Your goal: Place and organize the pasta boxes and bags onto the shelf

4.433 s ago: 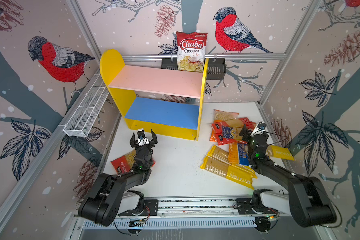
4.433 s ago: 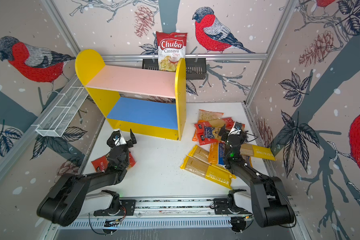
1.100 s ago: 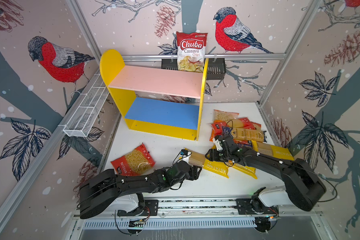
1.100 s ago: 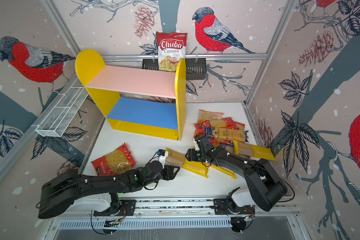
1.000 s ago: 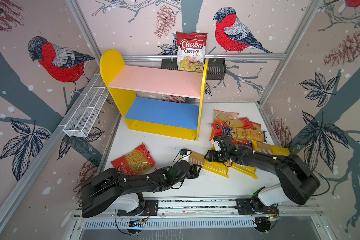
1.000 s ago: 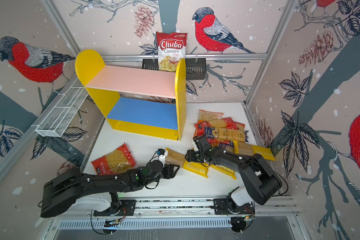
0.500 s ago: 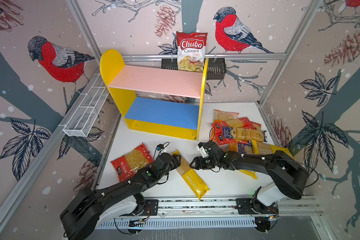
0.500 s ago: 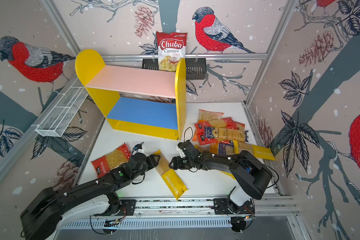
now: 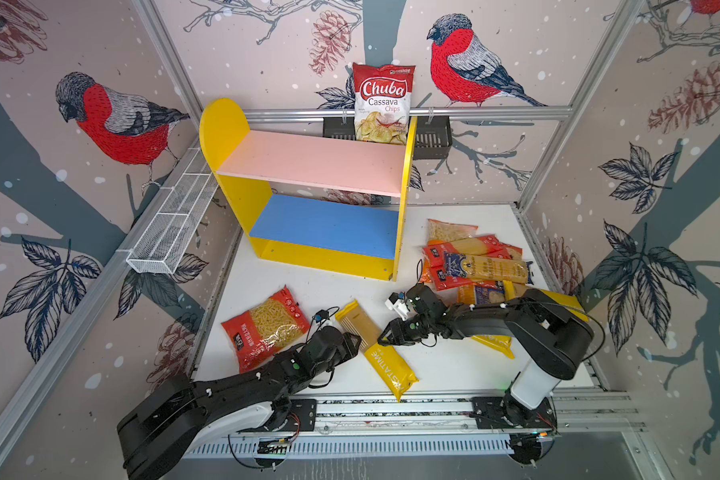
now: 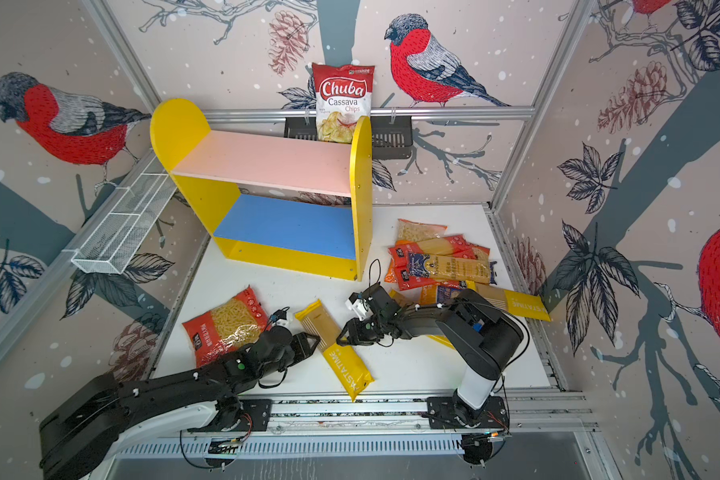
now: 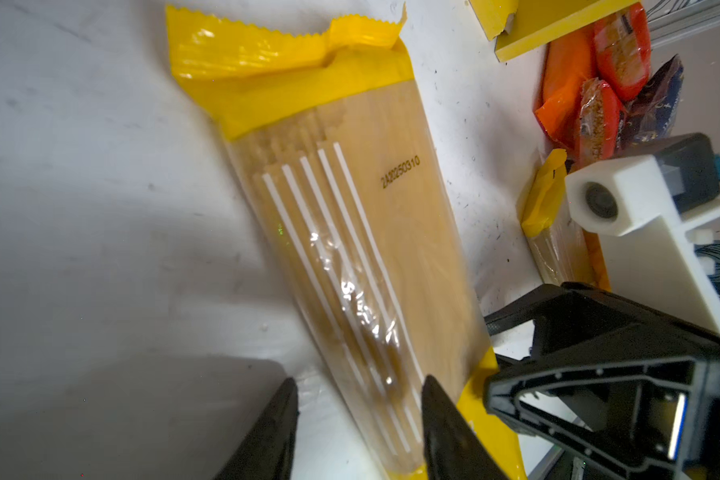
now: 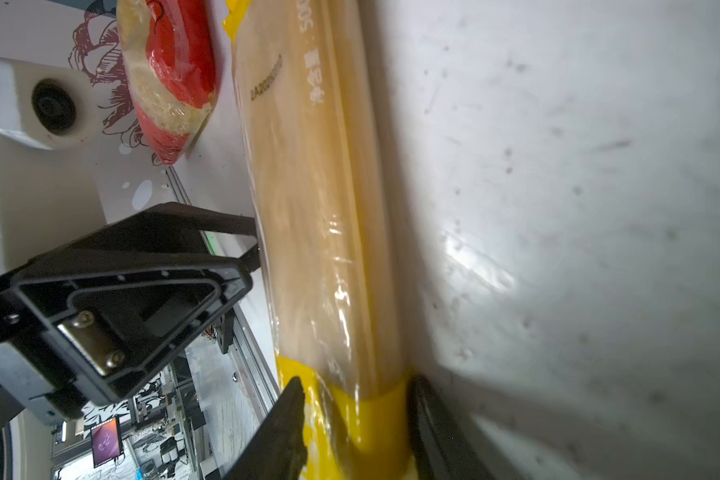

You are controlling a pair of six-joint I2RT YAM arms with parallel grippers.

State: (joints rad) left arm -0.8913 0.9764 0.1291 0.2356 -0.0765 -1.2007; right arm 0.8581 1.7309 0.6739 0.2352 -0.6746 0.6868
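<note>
1. White desk (image 9: 308,282) in both top views: yellow PASTATIME pack (image 9: 385,365) lies flat in front of the shelf (image 9: 321,164).
2. Left wrist: my left hand (image 11: 356,419) sits half-spread over its edge, and I can't tell if it's gripping.
3. Right wrist: right hand (image 12: 356,411) pinching it.

Black arms (image 9: 246,382), white bases (image 9: 531,384), thin cables (image 9: 420,270)

Within our matt black plastic right pincer (image 12: 356,419) the spaghetti pack (image 12: 321,208) wears glossy, crinkled film; tabletop (image 12: 578,166) beside, scuffed matt.
</note>
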